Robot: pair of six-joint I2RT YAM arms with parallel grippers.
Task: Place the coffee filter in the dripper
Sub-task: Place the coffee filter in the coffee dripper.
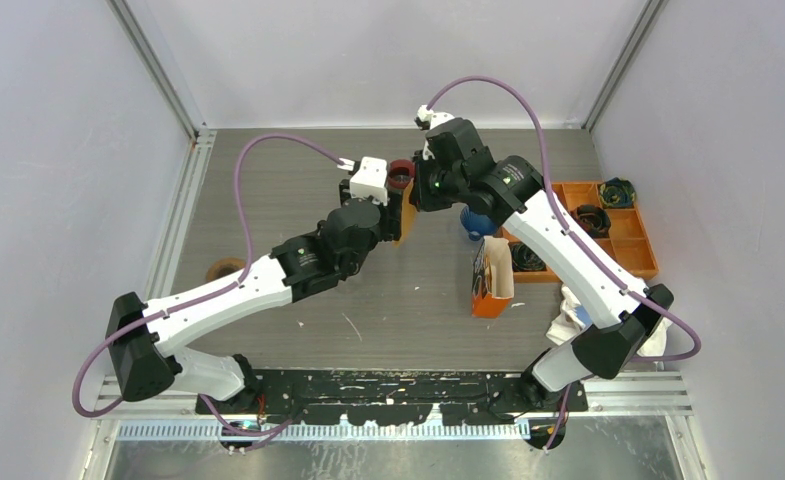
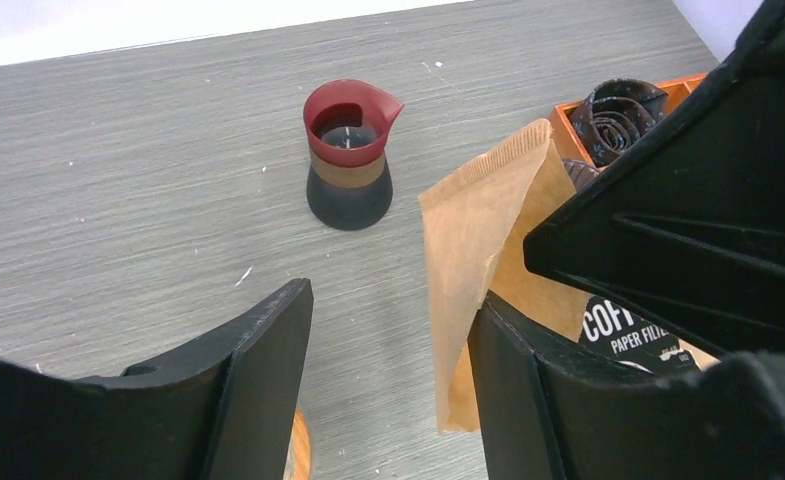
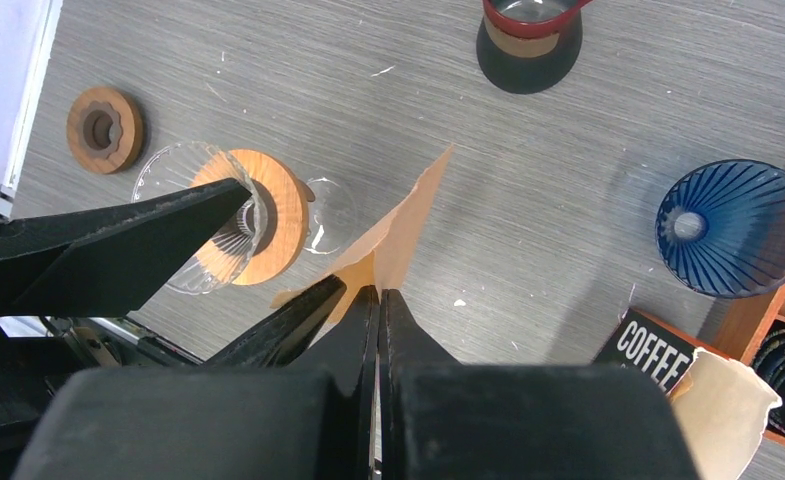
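At centre, the right gripper [image 3: 378, 295] is pinching the coffee filter [image 3: 408, 225]. The left gripper [image 2: 393, 300] is holding its jaws apart beside it. At lower right, the filter box [image 3: 653, 345] is holding more filters [image 3: 723, 405].

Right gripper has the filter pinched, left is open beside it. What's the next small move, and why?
Probably close the left gripper on the free edge of the coffee filter. The right gripper pinches it flat, that edge sits between the left's open jaws, and the dripper sits below, so a second grip to spread it likely comes first.
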